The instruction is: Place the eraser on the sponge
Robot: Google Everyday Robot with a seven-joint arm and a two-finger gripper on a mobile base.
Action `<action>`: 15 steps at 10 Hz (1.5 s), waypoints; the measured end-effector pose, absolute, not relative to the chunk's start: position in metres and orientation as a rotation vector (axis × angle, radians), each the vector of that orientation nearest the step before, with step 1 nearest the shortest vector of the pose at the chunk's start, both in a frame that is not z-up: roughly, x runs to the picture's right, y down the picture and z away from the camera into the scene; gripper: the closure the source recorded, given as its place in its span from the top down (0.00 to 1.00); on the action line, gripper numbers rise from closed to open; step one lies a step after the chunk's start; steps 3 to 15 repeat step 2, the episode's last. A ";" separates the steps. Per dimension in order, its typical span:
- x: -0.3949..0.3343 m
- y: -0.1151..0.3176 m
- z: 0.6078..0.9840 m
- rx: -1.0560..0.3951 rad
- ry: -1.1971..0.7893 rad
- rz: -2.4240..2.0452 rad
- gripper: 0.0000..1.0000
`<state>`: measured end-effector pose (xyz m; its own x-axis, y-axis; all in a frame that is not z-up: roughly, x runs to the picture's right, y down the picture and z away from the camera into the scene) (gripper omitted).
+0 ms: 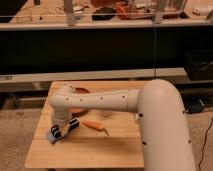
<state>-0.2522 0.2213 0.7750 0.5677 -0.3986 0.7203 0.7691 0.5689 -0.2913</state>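
My white arm reaches left across the wooden table. The gripper hangs low at the table's left side, right over the pale blue sponge, whose corner shows under it on the left. The eraser is hidden; nothing I can pick out as it shows at or around the gripper. Just right of the gripper, an orange carrot lies on the table.
An orange bowl sits at the back of the table, mostly behind my arm. A dark shelf unit with cluttered items on top stands behind the table. The floor drops off past the table's left and front edges.
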 end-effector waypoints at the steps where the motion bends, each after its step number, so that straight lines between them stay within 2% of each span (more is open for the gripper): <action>1: -0.254 0.222 0.774 -0.645 -0.647 -0.748 0.80; 15: -0.255 0.221 0.774 -0.643 -0.647 -0.751 0.80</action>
